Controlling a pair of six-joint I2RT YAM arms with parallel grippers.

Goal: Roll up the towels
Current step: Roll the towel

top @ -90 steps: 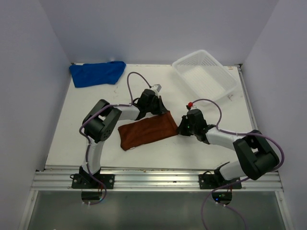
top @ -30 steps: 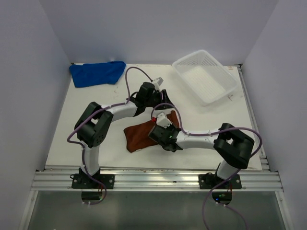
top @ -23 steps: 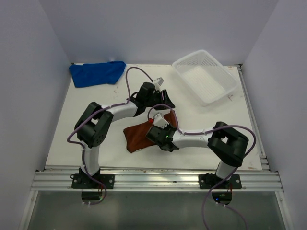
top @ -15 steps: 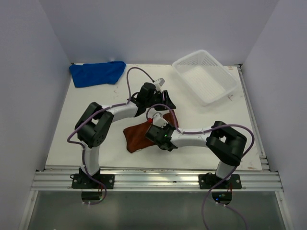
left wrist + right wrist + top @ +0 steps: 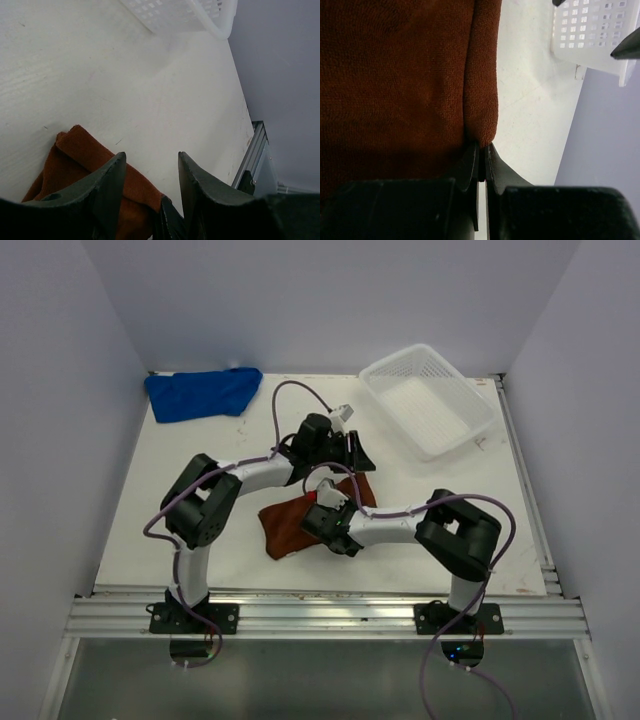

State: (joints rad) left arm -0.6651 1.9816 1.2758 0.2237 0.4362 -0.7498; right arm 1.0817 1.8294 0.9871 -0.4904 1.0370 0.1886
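The rust-brown towel (image 5: 288, 525), nubby terry folded into a thick rounded edge, lies mid-table (image 5: 140, 520). The right gripper (image 5: 481, 150) is closed at that edge; it pinches cloth. The left gripper (image 5: 151, 159) hangs parted and empty over the towel's corner. 1 flat blue towel (image 5: 203, 392) and a white mesh basket (image 5: 463, 380) sit well apart at the far corners.

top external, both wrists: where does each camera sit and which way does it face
Top external: above and behind, looking down on the table; left arm and right arm show.
Left wrist: on the left arm, facing past the open left gripper toward the basket.
Right wrist: on the right arm, close over the right gripper shut on the rust-brown towel.
Shared: all show towel and basket.
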